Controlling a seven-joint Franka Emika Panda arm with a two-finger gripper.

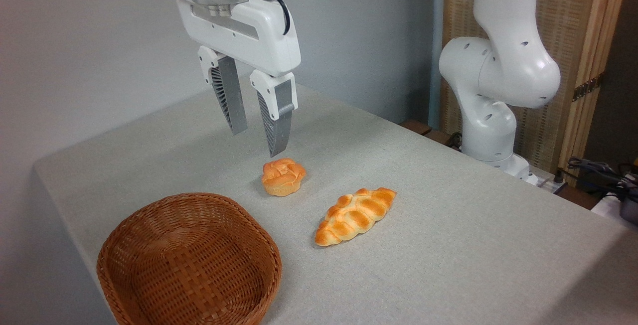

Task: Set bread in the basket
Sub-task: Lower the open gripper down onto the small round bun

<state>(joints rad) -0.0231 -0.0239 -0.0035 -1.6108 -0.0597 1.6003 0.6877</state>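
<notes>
Basket [189, 260] front rim cut off

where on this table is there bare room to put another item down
The widest bare cloth lies right of the braided loaf, out to the table edge. Another free strip runs behind the round bun toward the far corner. It is crowded at front left, where the basket, bun and loaf sit close, with the open tool hanging above the bun.
</notes>
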